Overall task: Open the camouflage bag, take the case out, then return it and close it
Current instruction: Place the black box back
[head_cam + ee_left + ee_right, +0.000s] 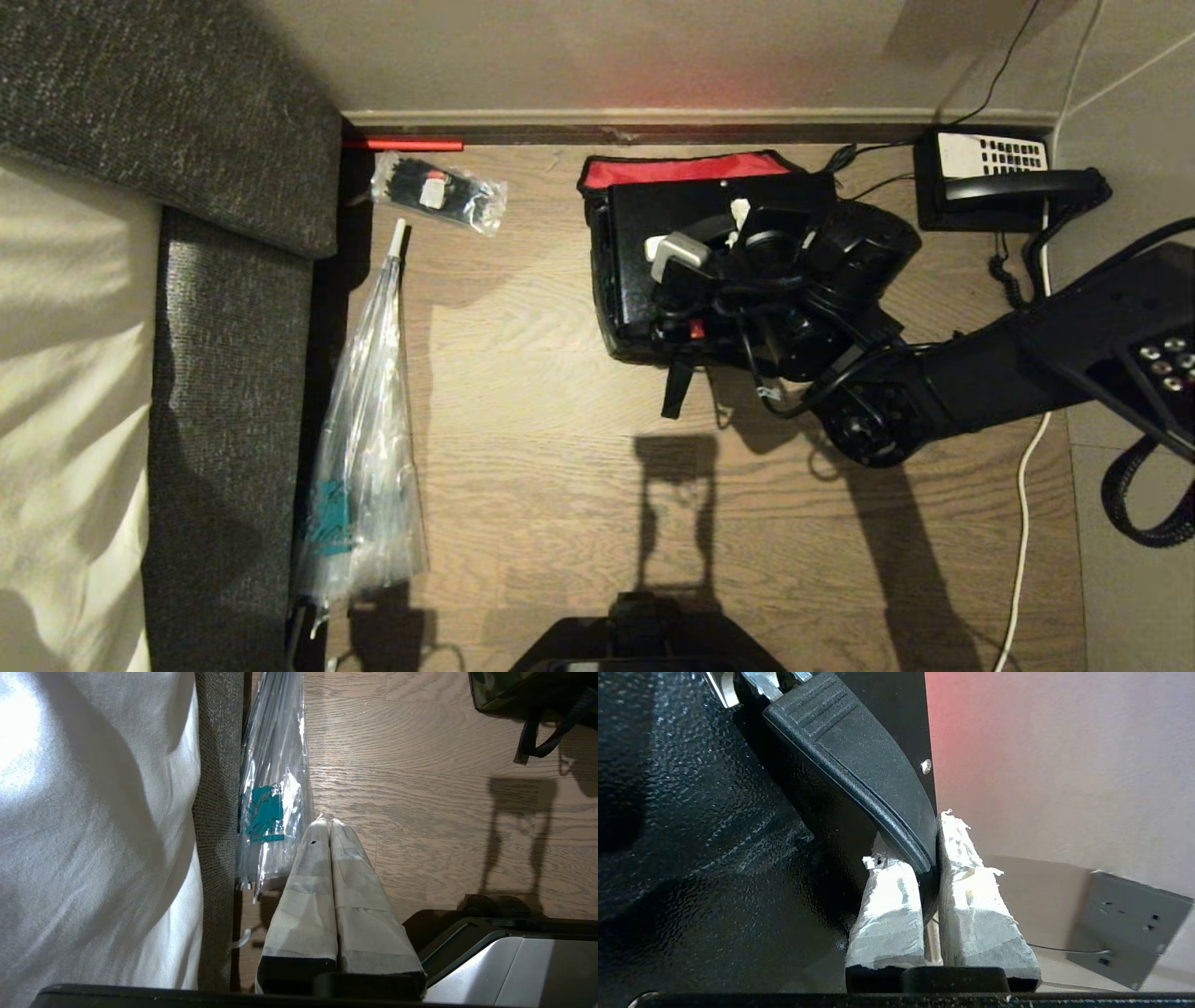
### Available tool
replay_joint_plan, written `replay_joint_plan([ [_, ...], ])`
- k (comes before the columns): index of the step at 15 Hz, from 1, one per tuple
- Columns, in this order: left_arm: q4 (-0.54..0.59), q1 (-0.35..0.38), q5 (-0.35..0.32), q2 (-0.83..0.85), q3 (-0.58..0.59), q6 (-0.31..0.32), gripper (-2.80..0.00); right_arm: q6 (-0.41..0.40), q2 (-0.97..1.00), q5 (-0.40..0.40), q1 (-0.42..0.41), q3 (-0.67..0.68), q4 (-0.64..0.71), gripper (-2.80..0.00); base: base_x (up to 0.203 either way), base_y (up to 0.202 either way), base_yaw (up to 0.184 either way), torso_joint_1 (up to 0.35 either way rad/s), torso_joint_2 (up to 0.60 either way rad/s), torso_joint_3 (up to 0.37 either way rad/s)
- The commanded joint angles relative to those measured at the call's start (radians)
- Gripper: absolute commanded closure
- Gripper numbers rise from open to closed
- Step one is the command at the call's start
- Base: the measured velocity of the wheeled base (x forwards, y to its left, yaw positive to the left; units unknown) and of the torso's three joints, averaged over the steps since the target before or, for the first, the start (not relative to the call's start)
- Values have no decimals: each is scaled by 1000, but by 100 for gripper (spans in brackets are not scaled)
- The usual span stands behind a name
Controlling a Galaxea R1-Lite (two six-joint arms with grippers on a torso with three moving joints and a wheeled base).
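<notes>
The camouflage bag is seen on the wooden floor near the wall, already unzipped, with its red inner lid folded back toward the skirting. The case is seen at the mouth of the bag, its black pebbled face showing in the right wrist view, and its moulded carrying handle is pinched between the taped fingers of the right gripper, which is closed firmly on that handle. The opening step is judged to be finished; whether the case is being lifted out or lowered back in cannot be told, so at the least the closing of the lid and zipper is left to be done, and perhaps the whole return as well. The left gripper is held up beside the grey sofa, away from the work, with its padded fingers pressed together on nothing. A folded clear umbrella with a teal printed mark is laid along the sofa edge, but the mark cannot be read. A packet of black cable ties carries a small label too small to make out. No brand is legible on the desk telephone by the wall, and no writing is visible on the bag or the case
</notes>
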Motion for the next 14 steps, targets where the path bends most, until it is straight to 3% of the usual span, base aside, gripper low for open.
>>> replay_joint_plan([
  [1, 0, 0, 0, -1, 1, 0, 0, -10, 30, 0, -9, -14, -9, 0, 0, 0, 0, 0, 0, 0],
  [14, 0, 0, 0, -1, 1, 0, 0, -5, 133, -4, -35, -79, -7, 0, 0, 0, 0, 0, 0, 0],
])
